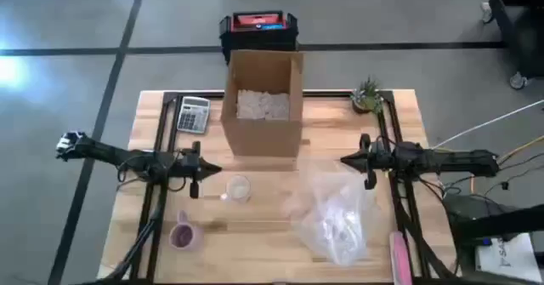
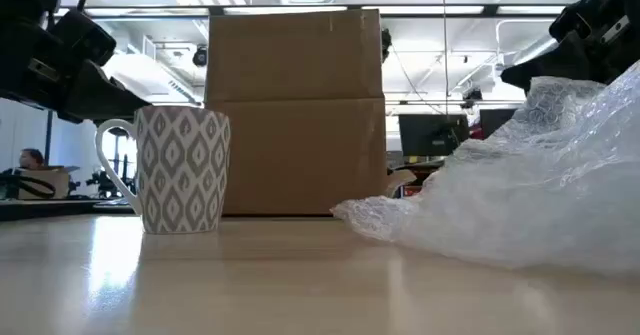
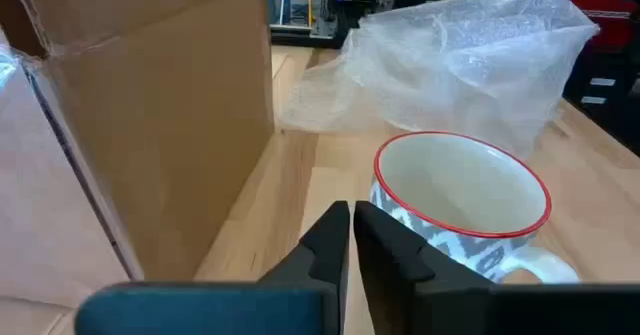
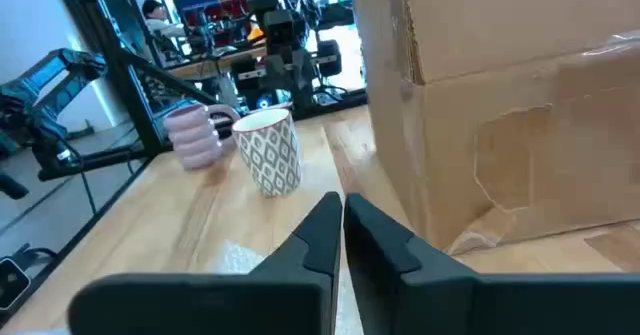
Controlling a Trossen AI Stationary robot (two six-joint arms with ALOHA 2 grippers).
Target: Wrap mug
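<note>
Two grippers hover with fingers pressed together: the left gripper (image 1: 211, 169) just beside the mug (image 1: 238, 188), the right gripper (image 1: 347, 159) above the bubble wrap (image 1: 336, 217). The mug stands before the box (image 1: 263, 106); a careless nudge could tip it.

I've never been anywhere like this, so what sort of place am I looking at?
Probably a robotics lab or workshop. A wooden table carries two robot arms, with a cardboard box, bubble wrap and a patterned mug for packing practice; monitors and equipment racks fill the room behind.
</note>
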